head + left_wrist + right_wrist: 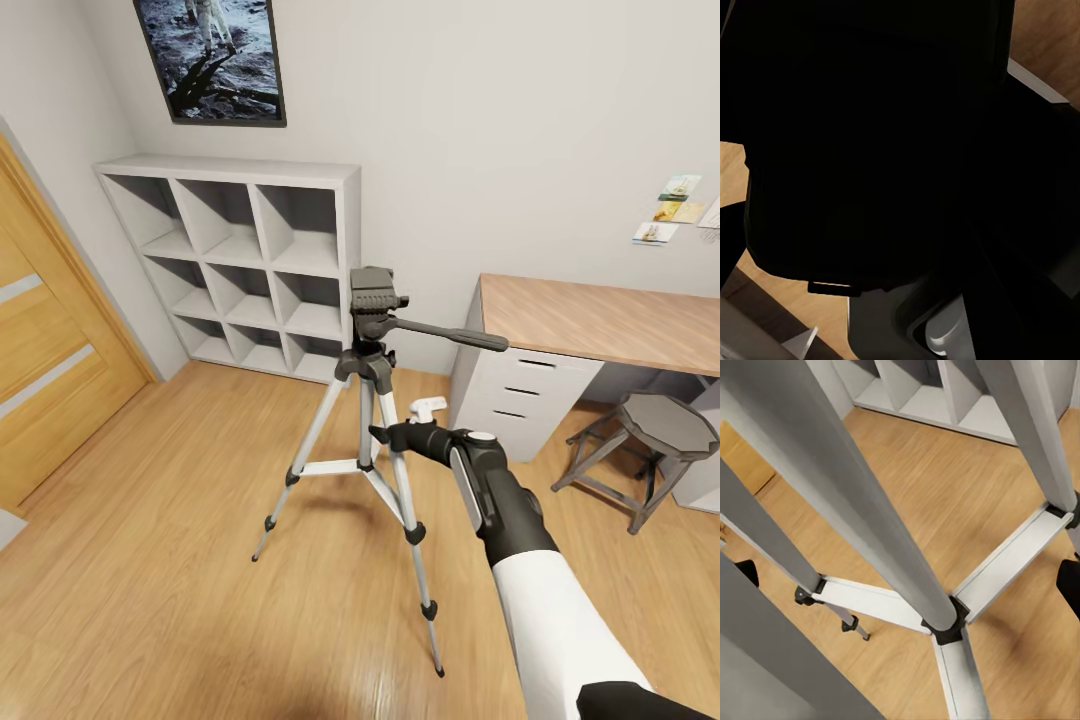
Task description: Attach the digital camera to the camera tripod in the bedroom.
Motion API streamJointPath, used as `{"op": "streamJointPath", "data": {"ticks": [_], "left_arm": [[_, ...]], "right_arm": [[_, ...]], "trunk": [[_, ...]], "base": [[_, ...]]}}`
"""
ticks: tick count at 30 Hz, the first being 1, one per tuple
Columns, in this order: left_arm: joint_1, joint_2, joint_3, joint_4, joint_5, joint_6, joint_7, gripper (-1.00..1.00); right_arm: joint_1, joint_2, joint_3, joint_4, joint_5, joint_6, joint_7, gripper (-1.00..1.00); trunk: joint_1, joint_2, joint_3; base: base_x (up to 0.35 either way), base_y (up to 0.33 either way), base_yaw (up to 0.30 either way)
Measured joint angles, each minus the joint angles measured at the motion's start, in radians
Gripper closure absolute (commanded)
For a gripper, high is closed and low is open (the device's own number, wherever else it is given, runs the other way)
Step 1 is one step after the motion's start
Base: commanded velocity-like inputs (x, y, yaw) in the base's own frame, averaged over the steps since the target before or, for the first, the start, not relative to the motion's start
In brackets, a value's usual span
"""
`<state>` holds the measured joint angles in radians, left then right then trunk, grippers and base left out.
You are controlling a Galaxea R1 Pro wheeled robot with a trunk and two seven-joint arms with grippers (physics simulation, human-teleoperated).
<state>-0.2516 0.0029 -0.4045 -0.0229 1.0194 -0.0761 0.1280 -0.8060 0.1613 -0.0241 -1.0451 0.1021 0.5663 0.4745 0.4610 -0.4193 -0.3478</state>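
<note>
The camera tripod (372, 300) stands upright on the bedroom's plank floor, its dark grey head bare and its pan handle (450, 333) pointing right. My right gripper (385, 434) reaches in from the right at mid-height of the silver legs. In the right wrist view a leg (870, 510) runs close past the lens, with black fingertips (1069, 585) far apart at either side, so the gripper is open. A black mass (870, 150) covers most of the left wrist view; I cannot tell whether it is the digital camera or the gripper.
Grey cube shelves (250, 260) stand behind the tripod under an astronaut poster (215, 55). An oak door (50, 360) is at the left. A wood-topped desk (600, 320) with white drawers (520, 390) and a grey stool (660, 430) are at the right. A small white object (428, 405) by the legs is part of my right gripper.
</note>
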Motion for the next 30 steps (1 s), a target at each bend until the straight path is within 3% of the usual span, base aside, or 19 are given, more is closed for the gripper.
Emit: {"op": "streamJointPath", "data": {"ticks": [4,5,9,11,21,30], "left_arm": [[0.0,0.0,0.0,0.0,0.0,0.0,0.0,1.0],[0.0,0.0,0.0,0.0,0.0,0.0,0.0,1.0],[0.0,0.0,0.0,0.0,0.0,0.0,0.0,1.0],[0.0,0.0,0.0,0.0,0.0,0.0,0.0,1.0],[0.0,0.0,0.0,0.0,0.0,0.0,0.0,1.0],[0.0,0.002,0.002,-0.001,-0.002,0.003,-0.003,1.0]], "right_arm": [[0.0,0.0,0.0,0.007,0.0,0.0,-0.001,-1.0],[0.0,0.0,0.0,0.007,0.0,0.0,-0.001,1.0],[0.0,0.001,0.002,0.009,-0.006,0.002,0.004,1.0],[0.0,0.001,0.003,0.01,0.014,-0.007,0.001,1.0],[0.0,-0.002,0.0,0.01,0.004,-0.01,0.001,1.0],[-0.001,-0.024,-0.003,0.037,-0.035,-0.013,0.002,1.0]], "trunk": [[0.0,0.0,0.0],[0.0,0.0,0.0],[0.0,0.0,0.0],[0.0,0.0,0.0],[0.0,0.0,0.0],[0.0,0.0,0.0]], "base": [[0.0,0.0,0.0],[0.0,0.0,0.0],[0.0,0.0,0.0],[0.0,0.0,0.0],[0.0,0.0,0.0],[0.0,0.0,0.0]]}}
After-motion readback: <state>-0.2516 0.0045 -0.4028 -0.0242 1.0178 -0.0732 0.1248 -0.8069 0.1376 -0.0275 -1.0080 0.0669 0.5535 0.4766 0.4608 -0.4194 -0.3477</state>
